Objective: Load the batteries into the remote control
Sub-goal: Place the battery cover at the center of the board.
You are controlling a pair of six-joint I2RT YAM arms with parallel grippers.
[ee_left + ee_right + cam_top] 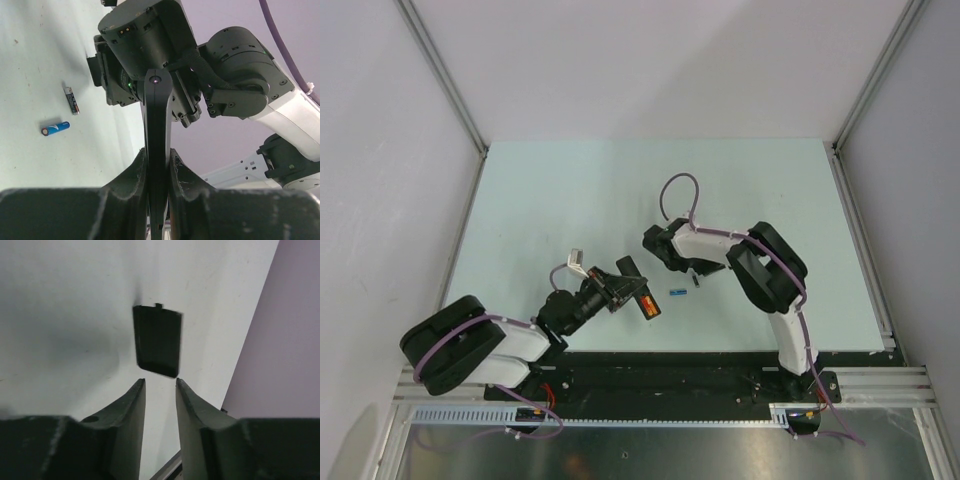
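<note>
My left gripper is shut on the black remote control and holds it above the table. Two orange-red batteries sit in its recess. In the left wrist view the remote shows edge-on, clamped between the fingers of that gripper. A blue battery and a dark grey battery lie loose on the table; both also show in the left wrist view, blue and grey. My right gripper is open and empty. Its tips hover just short of a small black battery cover lying flat.
The pale green table is walled at the back and on both sides. The right arm's wrist hangs close beyond the remote's far end. The arm bases and a black rail run along the near edge.
</note>
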